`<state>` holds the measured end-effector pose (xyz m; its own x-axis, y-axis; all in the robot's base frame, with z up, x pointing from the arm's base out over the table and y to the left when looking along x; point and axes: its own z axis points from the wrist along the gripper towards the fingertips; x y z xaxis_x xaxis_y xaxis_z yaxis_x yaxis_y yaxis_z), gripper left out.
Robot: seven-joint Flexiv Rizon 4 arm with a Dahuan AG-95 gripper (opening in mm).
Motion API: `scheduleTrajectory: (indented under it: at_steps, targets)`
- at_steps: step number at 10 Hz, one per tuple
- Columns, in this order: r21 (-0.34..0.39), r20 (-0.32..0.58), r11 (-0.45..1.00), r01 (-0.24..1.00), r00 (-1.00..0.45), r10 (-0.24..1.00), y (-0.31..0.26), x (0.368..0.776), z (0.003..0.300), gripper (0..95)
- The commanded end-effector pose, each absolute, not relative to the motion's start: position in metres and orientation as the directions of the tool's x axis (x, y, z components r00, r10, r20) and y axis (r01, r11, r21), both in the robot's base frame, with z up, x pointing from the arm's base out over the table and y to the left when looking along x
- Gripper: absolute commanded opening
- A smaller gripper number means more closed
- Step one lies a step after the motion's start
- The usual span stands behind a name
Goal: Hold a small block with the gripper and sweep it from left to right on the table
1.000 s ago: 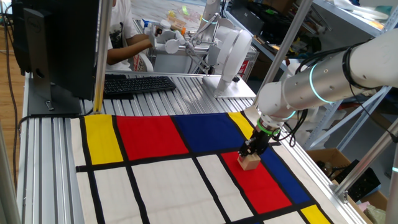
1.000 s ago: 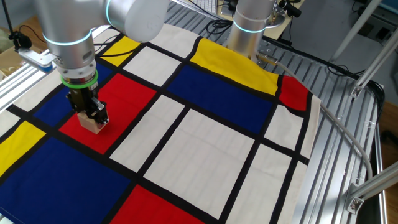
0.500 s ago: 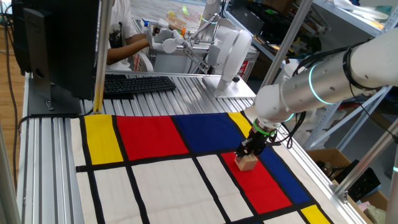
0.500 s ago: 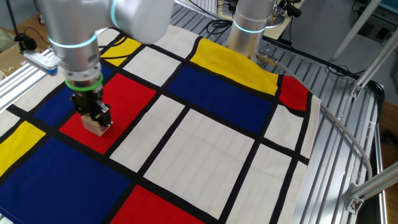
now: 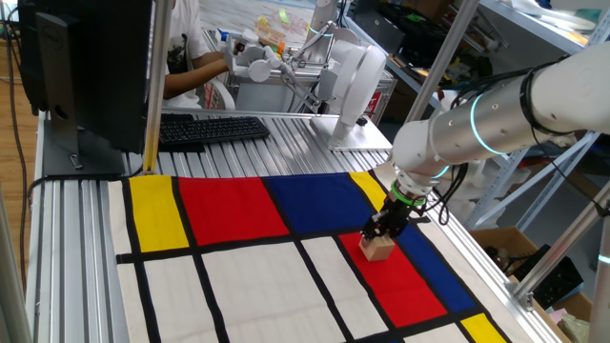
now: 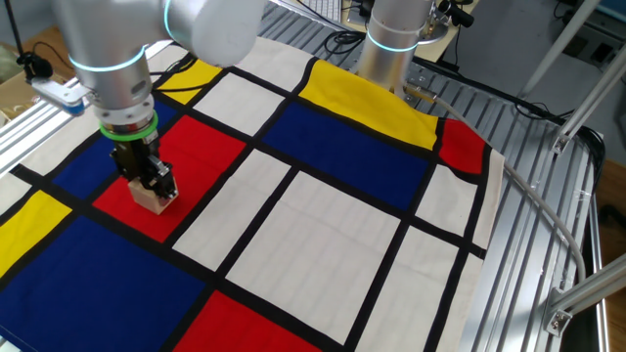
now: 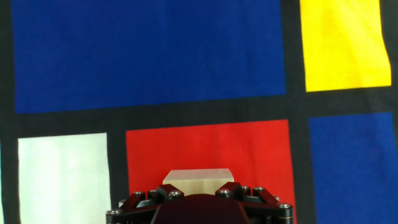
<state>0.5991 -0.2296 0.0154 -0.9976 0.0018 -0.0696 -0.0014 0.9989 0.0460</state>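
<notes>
Keyboard point(image 5: 210, 128) sits way over on the left of one fixed view, on the bare aluminium rails behind the cloth, with a dark monitor point(image 5: 86, 67) standing just beside it. Moving right you get the table point(image 5: 76, 276) itself, with the cloth laid out in yellow, red, blue and white boxes split by black lines. Further right is the block point(image 5: 379, 249), sitting on a red rectangle near the cloth's right side, close to the black line at that rectangle's top edge. The gripper point(image 5: 384, 232) comes down on it from above at a slight lean, fingers closed in on the block's top part, green ring just above them, big white arm point(image 5: 496, 114) running off to the right.

From the other fixed view it's flipped: gripper point(image 6: 149, 183) and block point(image 6: 149, 197) are at the left, block resting flat on the red patch with blue patches next to it, fingers clamped on either side of it. A second white arm base point(image 6: 391, 39) stands at the far edge.

Hand view just shows the block's point(image 7: 198, 181) pale top poking out past the black finger housing, red cloth all around it, white patch to the left, blue to the right.
</notes>
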Motion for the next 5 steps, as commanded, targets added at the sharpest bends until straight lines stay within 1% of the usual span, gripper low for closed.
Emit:
scheduleTrajectory:
  at_steps: [1, 4, 5]
  targets:
    - [0.041, -0.062, 0.999, 0.002, -0.998, 0.005, -0.2297, 0.5985, 0.0147, 0.0]
    - [0.041, -0.057, 0.999, 0.005, -0.998, 0.007, -0.2282, 0.5983, 0.0135, 0.0]
    - [0.031, -0.061, 1.000, 0.006, -0.998, 0.007, -0.2251, 0.5969, 0.0152, 0.0]
